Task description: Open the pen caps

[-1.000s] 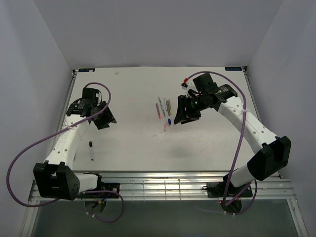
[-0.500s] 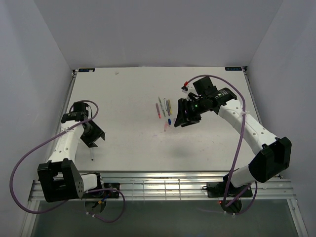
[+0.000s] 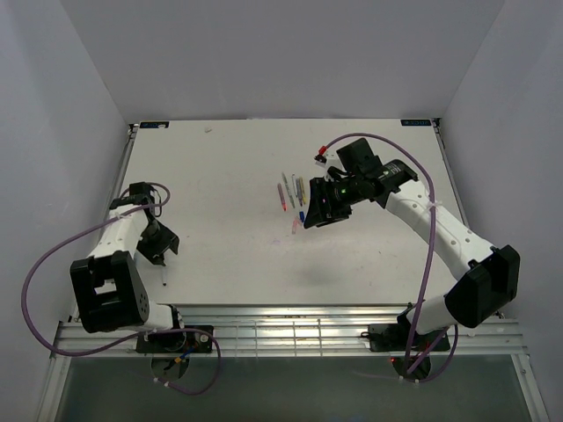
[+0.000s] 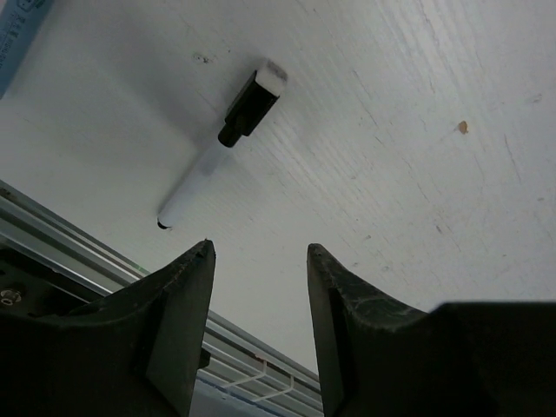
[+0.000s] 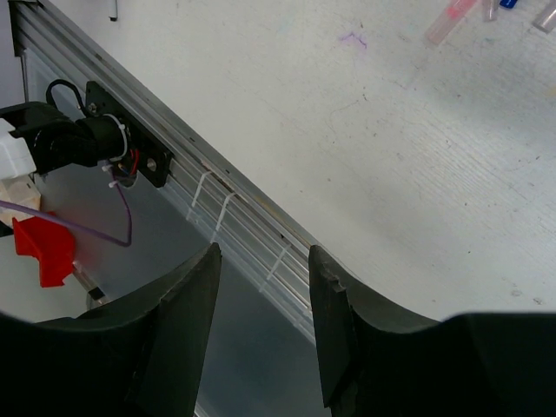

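Observation:
Several thin pens (image 3: 291, 189) lie side by side at the table's middle, with a blue cap (image 3: 302, 214) and a pink cap (image 3: 295, 227) just below them. My right gripper (image 3: 311, 217) hangs open and empty right beside them; its wrist view shows the pink cap (image 5: 452, 22) at the top edge, far from the gripper (image 5: 263, 254). A white pen (image 4: 195, 191) with a black cap (image 4: 252, 106) lies near the front left edge. My left gripper (image 4: 258, 252) is open and empty just short of it, and in the top view this gripper (image 3: 161, 249) sits over that pen (image 3: 164, 277).
A metal rail (image 3: 290, 325) runs along the table's near edge (image 5: 226, 200). Purple cables (image 3: 53, 255) loop off both arms. A red clip (image 5: 39, 248) and a small black mount (image 5: 104, 139) hang below the rail. White walls close in the left, back and right sides.
The left arm has drawn back and down to the front left edge, ending over the white pen. The right gripper has shifted slightly left toward the pens.

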